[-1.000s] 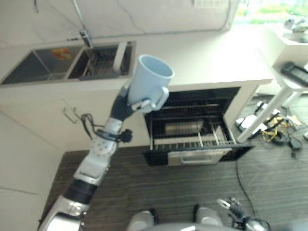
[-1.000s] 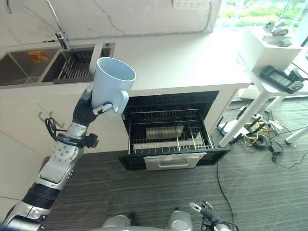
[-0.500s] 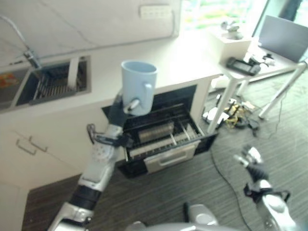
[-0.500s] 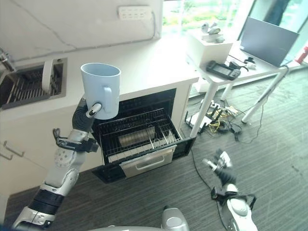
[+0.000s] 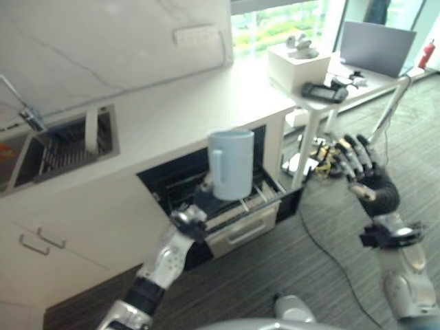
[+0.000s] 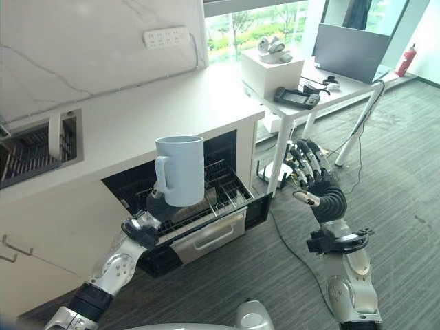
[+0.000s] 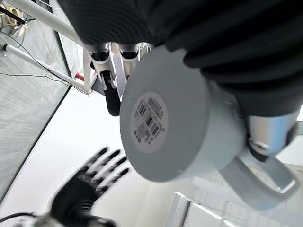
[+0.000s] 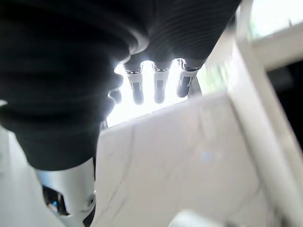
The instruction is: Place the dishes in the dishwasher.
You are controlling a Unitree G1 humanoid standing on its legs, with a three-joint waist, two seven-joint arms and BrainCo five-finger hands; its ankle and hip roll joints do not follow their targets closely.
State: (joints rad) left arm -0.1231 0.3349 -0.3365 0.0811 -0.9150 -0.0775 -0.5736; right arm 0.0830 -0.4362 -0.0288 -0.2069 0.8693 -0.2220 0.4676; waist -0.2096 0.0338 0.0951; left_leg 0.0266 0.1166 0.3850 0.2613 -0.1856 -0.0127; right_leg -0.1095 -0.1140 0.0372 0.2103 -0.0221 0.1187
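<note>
Left eye view: the left hand holds the pale blue mug upright from below, fingers wrapped round its lower part, handle turned to 9 o'clock. The mug hangs above the pulled-out dishwasher rack, whose drawer stands open under the white counter. The right hand is raised at 3 o'clock with fingers spread and nothing in it. Judgement: to do the step well, the mug should be brought to the right hand and released only once that hand grips it. The mug covers much of the rack, so free slots cannot be read here.

Right eye view: the rack's wires show at 4 o'clock of the mug; a metal insert seems to lie behind the mug, its form unclear. The sink sits at 9 o'clock, cut by the frame edge. A side table with small devices stands at 1 o'clock, close beside the dishwasher.

Left wrist view: the mug's base with a barcode sticker faces the camera; fingers press its wall, the thumb near the handle. The grip looks firm. The rack is out of sight.

Right wrist view: straight fingers against a bright, blurred background; what lies beyond cannot be made out.
</note>
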